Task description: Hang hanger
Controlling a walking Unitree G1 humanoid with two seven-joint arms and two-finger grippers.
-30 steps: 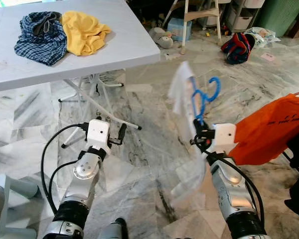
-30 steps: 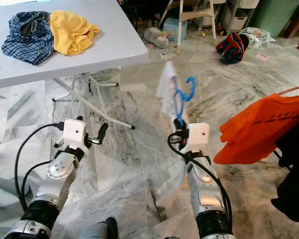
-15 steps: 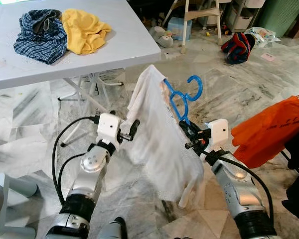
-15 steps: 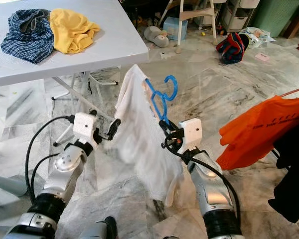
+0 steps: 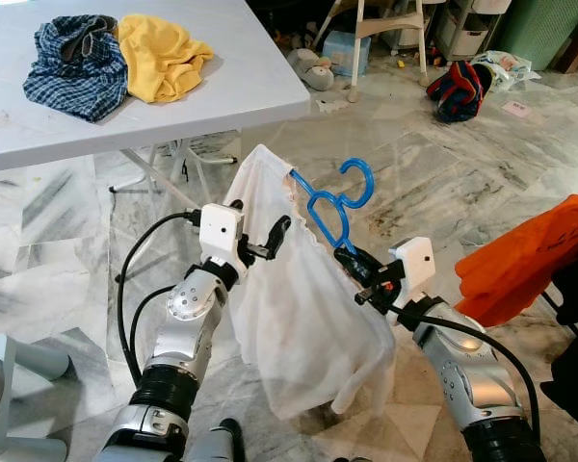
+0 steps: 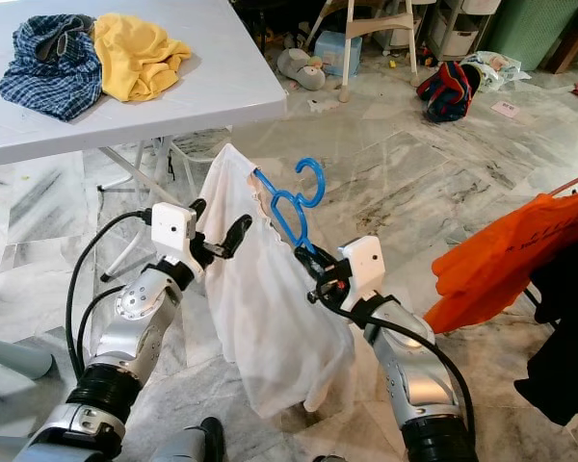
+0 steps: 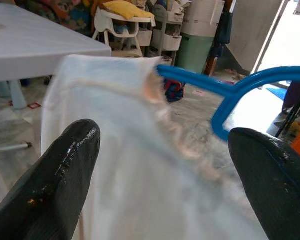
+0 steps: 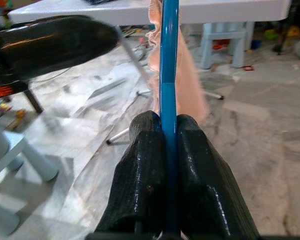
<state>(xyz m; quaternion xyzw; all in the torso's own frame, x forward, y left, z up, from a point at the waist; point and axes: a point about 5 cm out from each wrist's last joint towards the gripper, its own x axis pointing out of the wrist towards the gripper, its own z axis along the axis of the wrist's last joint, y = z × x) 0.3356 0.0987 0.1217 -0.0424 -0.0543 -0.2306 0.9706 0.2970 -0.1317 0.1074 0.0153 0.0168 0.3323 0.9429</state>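
Hanger (image 5: 329,204): blue plastic, held up in mid-air at the centre of the head views, hook uppermost and tilted toward 1 o'clock; we see a white garment (image 5: 303,327) draped over it and hanging down toward the marble floor (image 5: 67,289).
Right pincer (image 5: 350,262): closed on the hanger's lower bar; in the right wrist view we see both fingers (image 8: 145,165) pressed tight against the blue rod, no gap between them.
Left pincer (image 5: 270,236): fingers spread apart, at 9 o'clock of the hanger, lying against the garment's shoulder; we cannot tell whether it presses the cloth. In the left wrist view the cloth and the blue arm sit between the two fingertips (image 7: 65,165).
Handling, hanger: we judge it light and stiff, smooth enough to twist in a narrow grip; the present hold low on the frame looks sound, leaving the hook free.
Handling, garment: we judge it thin, soft and limp, likely to slide off a tilted shoulder; steadying it at the shoulder seam would be the place.
Surface (image 5: 241,87): white folding top at 11 o'clock, carrying a blue checked cloth (image 5: 67,63) touching a yellow cloth (image 5: 164,58).
Orange shirt (image 5: 520,260): hanging at 3 o'clock, well apart from the hanger.
Containers: a light blue plastic box on the floor by the high chair, with a white drawer unit and a green basket at the top right.
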